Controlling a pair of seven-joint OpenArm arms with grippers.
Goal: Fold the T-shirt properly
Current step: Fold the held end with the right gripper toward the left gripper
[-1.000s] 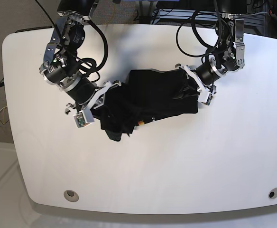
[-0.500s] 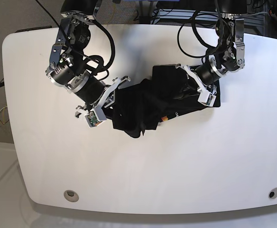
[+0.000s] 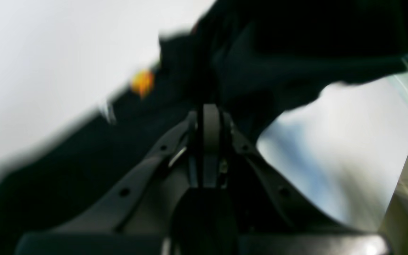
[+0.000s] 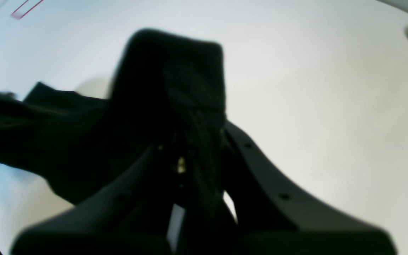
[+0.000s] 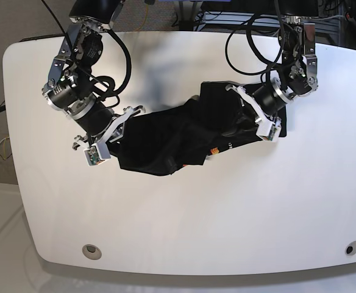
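One claw is holding the T-shirt (image 5: 178, 137) in a bunch, sagging onto the middle of the white table (image 5: 184, 226). The right gripper (image 5: 122, 125) is pinching one end. The left gripper (image 5: 246, 117) is shut and empty above the other. The shirt is looking soft, light and floppy, so taking hold at its corners is probably working best.

Both arms reach low over the bench from its far edge, the right tool (image 5: 110, 138) clamped shut on black cloth and the left tool shut on nothing, wrists angled inward.
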